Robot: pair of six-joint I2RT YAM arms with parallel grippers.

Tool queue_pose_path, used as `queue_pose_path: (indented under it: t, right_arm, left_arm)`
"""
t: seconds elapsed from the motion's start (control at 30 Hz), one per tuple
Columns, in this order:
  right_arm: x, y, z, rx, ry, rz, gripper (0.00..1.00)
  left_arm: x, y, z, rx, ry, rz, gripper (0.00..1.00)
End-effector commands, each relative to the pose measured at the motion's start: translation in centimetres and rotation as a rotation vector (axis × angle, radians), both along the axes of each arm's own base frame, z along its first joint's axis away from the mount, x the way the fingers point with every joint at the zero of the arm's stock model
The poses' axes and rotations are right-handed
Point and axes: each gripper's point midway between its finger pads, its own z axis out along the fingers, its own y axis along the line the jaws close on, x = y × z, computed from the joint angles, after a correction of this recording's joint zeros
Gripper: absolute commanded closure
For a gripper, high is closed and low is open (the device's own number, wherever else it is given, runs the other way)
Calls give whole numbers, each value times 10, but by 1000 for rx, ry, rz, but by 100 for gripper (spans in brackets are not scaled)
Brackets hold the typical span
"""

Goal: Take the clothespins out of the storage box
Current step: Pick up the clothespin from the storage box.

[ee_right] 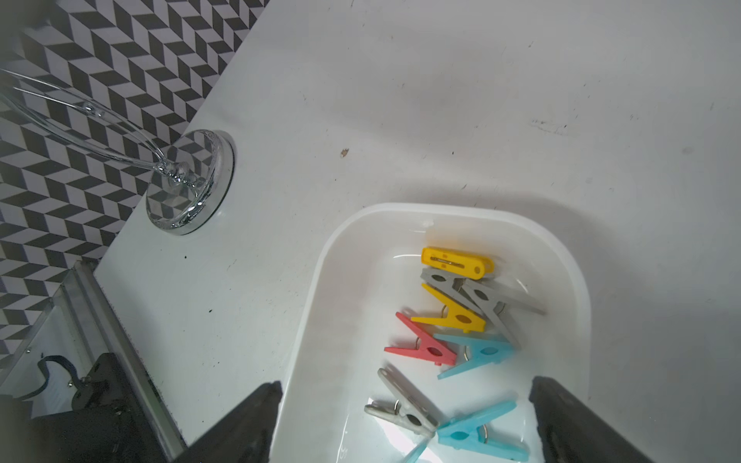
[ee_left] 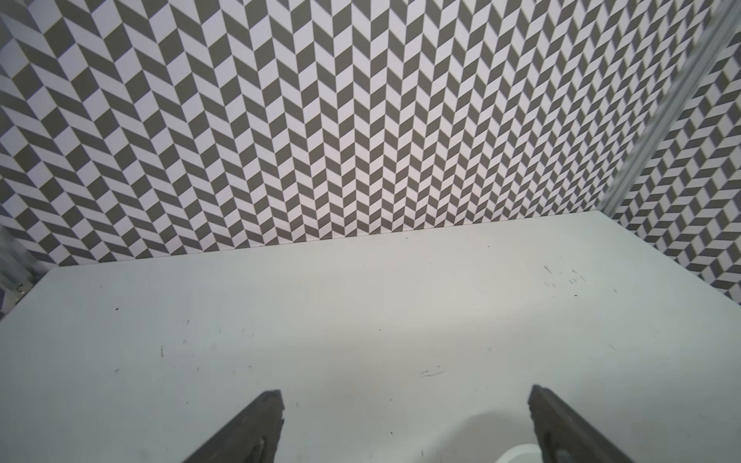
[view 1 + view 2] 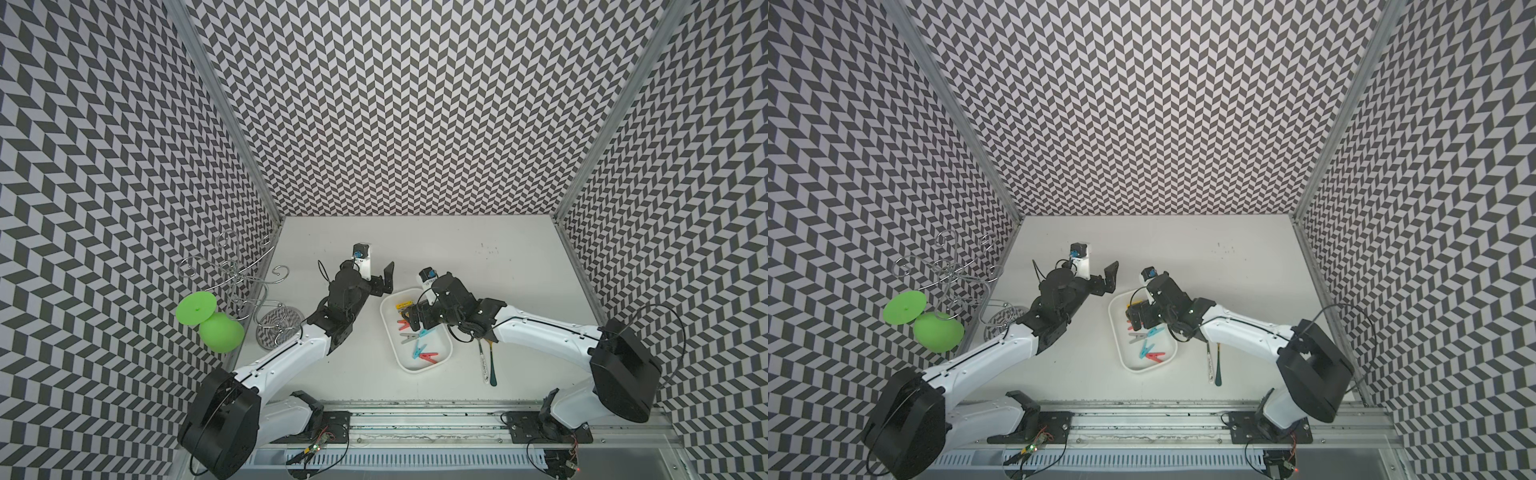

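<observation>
Clothespins [image 1: 457, 318] partly hidden in both top views by the gaping right gripper [image 1: 405, 385] show in its wrist view.

Bright even light, soft shadows, blurred edges

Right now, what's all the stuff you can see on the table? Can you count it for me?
storage box: one, white, middle of the table
clothespins: about ten, yellow, grey, red and light blue, all inside the storage box
long-handled spoons: two, one pale, one dark, beside the box, partly under the right arm
wire stand: one, silver, shiny round base, at the table's left edge
green disc and dome: one each, bright green, beside the wire stand
left gripper: one, black, open over bare table
right gripper: one, black, open above the clothespins
</observation>
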Motion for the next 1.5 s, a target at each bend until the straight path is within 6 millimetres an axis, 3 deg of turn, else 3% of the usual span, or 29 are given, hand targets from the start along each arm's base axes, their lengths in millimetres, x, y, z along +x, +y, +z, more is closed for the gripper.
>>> queue_pose_path:
  t: [0.0, 0.23, 0.33, 0.37, 0.5, 0.63, 1.0, 1.47]
  right_arm:
    - [-3, 0, -11, -7, 29, -42, 5]
    - [-10, 0, -34, -82, 75, -21, 20]
    - [-10, -4, -42, -112, 94, -38, 41]
    - [-11, -6, -45, -119, 105, -49, 44]
    - [-12, -10, -56, -136, 147, -110, 48]
    - [-4, -19, -63, -161, 185, -246, 62]
    - [7, -32, -83, -233, 259, -481, 64]
    - [10, -31, -101, -271, 275, -520, 71]
  left_arm:
    - [-12, 0, 7, -9, -12, 15, 1]
    - [-30, -5, 15, -23, -35, -2, 0]
    - [-31, -4, 13, -24, -34, -3, 0]
    - [-32, -4, 12, -21, -32, -2, 0]
    - [-31, -6, 6, -18, -19, -9, 0]
    - [-29, -8, 1, -12, -10, -14, 1]
    - [-29, -9, -5, -5, -6, -18, 0]
    - [-31, -10, -7, -7, 0, -26, 0]
